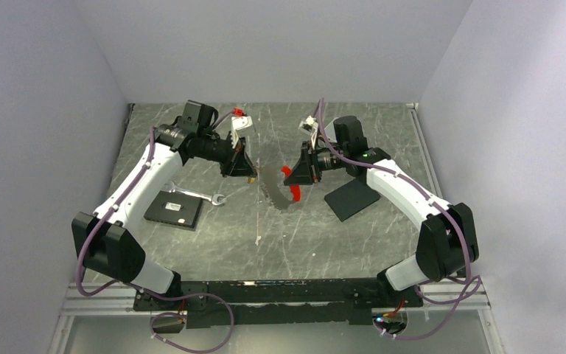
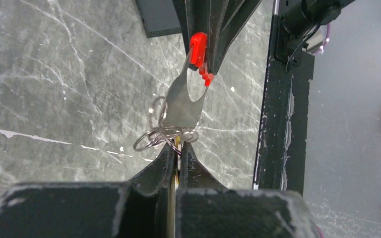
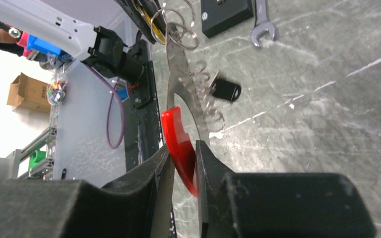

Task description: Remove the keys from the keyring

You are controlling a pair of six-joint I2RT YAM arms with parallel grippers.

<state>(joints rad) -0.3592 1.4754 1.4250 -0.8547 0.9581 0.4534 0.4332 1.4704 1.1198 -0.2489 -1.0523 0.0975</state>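
Note:
The keyring hangs in the air between my two grippers. My left gripper (image 1: 245, 169) is shut on a brass-yellow key (image 2: 178, 148) of the bunch; the rest of the keys are hidden in the jaws. The thin metal rings (image 2: 153, 137) sit right at its fingertips (image 2: 166, 153). A flat silvery piece (image 2: 183, 101) runs from the rings to the red curved strip (image 3: 177, 144). My right gripper (image 1: 296, 175) is shut on that red strip, which also shows in the top view (image 1: 293, 192). A coiled chain with a small dark tag (image 3: 226, 90) dangles below.
A silver wrench (image 1: 200, 196) and a black box (image 1: 173, 211) lie on the table left of centre. A flat black plate (image 1: 351, 198) lies under the right arm. The black frame rail (image 1: 280, 291) runs along the near edge.

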